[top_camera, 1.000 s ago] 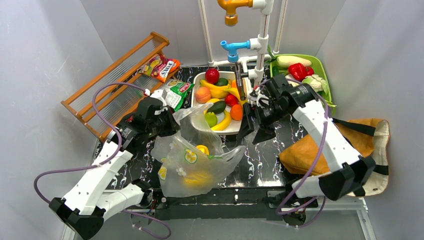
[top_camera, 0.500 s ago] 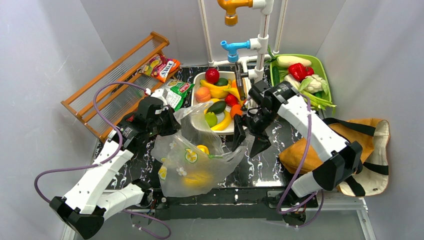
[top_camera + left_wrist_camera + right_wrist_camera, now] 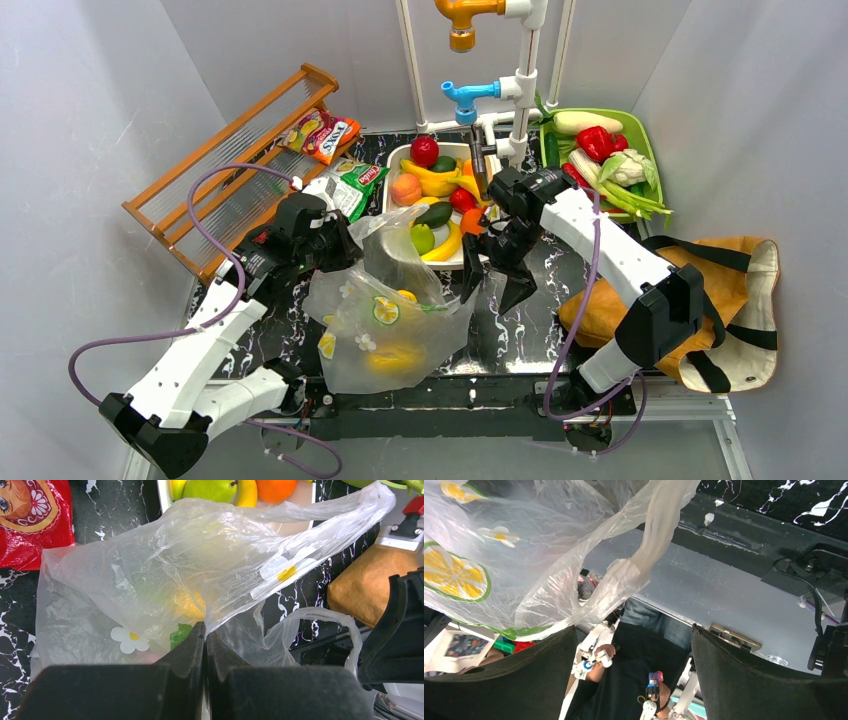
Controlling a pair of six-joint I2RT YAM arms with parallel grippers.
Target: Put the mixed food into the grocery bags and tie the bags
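Left wrist view: film of the clear plastic bag (image 3: 150, 575) is pinched between the closed fingers of the left gripper (image 3: 205, 630). The right gripper (image 3: 493, 285) is held spread open just beside the bag's right edge. The bag is rested on a black marbled table (image 3: 525, 335), enclosed by grey walls (image 3: 100, 130). Both arms are bent inward toward it.

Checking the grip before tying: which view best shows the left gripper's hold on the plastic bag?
Left wrist: the left gripper is shut, pinching the plastic bag at its tips. Top external shows only the arm meeting the bag; right wrist shows none of it.
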